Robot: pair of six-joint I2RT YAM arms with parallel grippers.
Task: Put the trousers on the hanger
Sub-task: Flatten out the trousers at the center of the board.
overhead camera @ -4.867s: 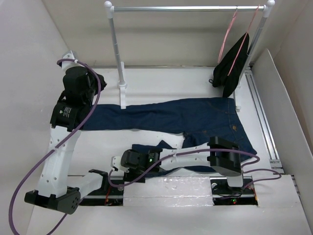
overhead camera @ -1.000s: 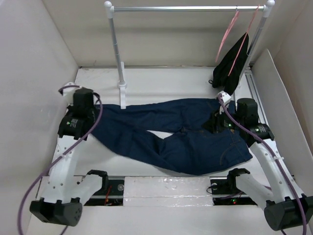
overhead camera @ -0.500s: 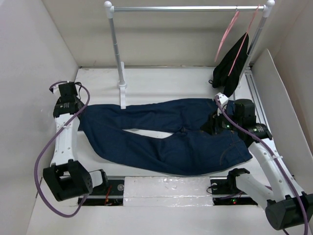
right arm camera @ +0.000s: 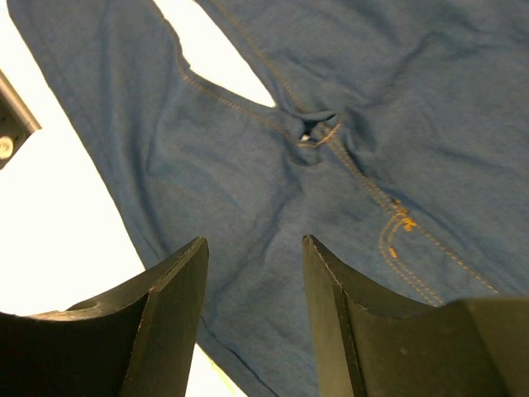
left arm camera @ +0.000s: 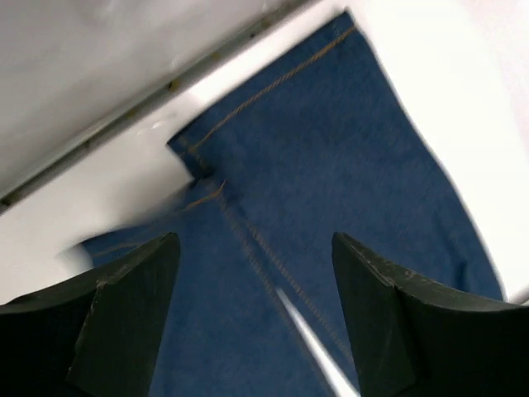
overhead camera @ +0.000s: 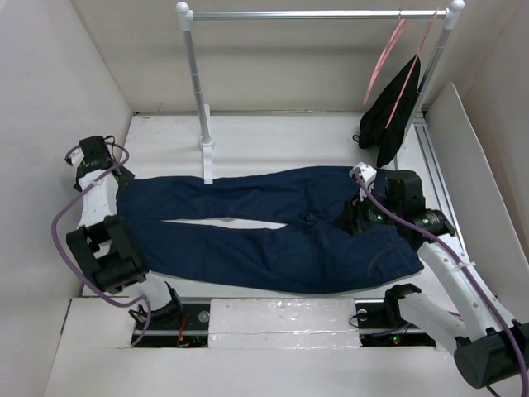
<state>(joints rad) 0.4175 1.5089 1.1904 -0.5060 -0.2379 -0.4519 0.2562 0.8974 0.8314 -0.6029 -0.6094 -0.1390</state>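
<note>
Dark navy-blue denim trousers [overhead camera: 273, 236] lie spread flat on the white bench [overhead camera: 273, 132], waist to the right, both long legs running left and parted by a narrow sliver of bare bench. The left pincer [left arm camera: 252, 240] hangs over the leg ends at the far left edge, jaws wide, nothing between them; its wrist view shows a stitched hem and seam directly below. The right pincer [right arm camera: 254, 241] sits over the crotch seam near the waist, jaws about half parted and gripping nothing, though whether the fingertips brush the cloth is hard to judge from this angle. The thin pale-pink loop hanger [overhead camera: 384, 59] hangs from the silver metal rail [overhead camera: 314, 14] at the back right, well apart from the trousers. Just beside it is a second pink hanger [overhead camera: 417, 62] carrying a small black garment [overhead camera: 393, 107]. Judgement: the laying-out step looks finished, with the cloth smooth enough and both arms free of it. Nothing is on the hanger yet, so most of the task remains. The next move likely calls for bringing the legs together into one narrow band, then fetching the bare hanger off the rail. The fold will need both pincers working together, one lifting a leg while the other pins the waist so the denim does not drag.
</note>
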